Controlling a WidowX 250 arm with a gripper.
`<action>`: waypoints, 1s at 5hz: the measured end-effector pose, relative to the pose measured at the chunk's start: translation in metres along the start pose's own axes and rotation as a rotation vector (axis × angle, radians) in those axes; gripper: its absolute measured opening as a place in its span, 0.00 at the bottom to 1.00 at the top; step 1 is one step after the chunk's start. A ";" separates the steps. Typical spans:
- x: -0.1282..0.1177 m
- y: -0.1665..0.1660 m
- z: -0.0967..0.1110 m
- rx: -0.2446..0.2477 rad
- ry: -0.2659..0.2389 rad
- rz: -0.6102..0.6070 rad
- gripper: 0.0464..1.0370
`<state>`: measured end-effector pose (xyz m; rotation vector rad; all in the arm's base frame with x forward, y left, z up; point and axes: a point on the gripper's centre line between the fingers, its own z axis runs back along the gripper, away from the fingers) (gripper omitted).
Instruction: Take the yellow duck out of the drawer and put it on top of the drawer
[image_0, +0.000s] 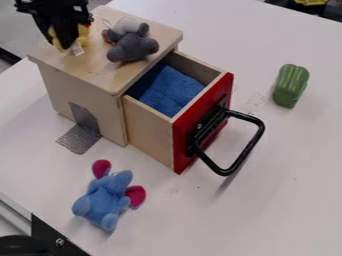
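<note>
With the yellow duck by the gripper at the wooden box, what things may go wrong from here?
The yellow duck is near the left edge of the box top, so it might tumble off when released. The gripper could also knock the grey plush toy close by.

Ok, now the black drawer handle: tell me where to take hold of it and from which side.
Best gripped, I'd say, midway along the outer bar of the black drawer handle, coming from above and straddling it. The bar is slim and stands well out from the red drawer front, leaving an open gap behind.
</note>
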<state>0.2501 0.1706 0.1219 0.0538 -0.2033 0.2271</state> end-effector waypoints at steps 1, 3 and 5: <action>-0.006 -0.004 0.000 -0.024 0.036 -0.001 0.54; -0.009 -0.014 0.030 -0.094 0.038 -0.008 0.97; -0.018 -0.018 0.058 -0.114 0.034 -0.008 0.96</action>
